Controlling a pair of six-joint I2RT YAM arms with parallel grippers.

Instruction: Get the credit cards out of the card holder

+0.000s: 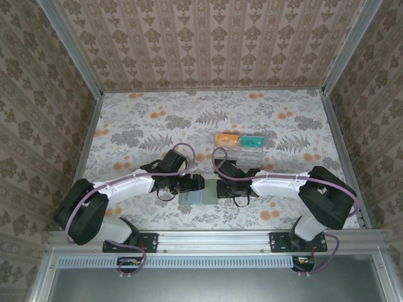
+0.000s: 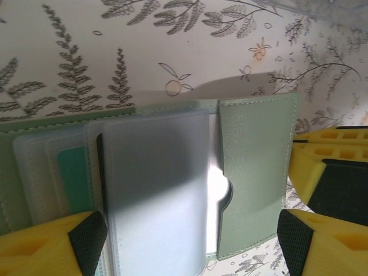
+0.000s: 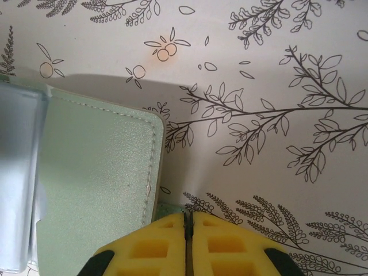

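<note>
The left fingers (image 2: 46, 247) are wide apart over the open card holder (image 2: 256, 172). The right fingers (image 3: 149, 247) are pressed together by its edge.

card holder (image 1: 196, 197) on table (image 1: 126, 119), tray (image 1: 242, 155) behind and right, card (image 2: 75, 183) inside a holder pocket

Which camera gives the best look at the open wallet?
The left wrist view: the wallet lies open close up, with clear sleeves and a teal card. The top view has it small between the arms; the right wrist view catches one green corner.
</note>
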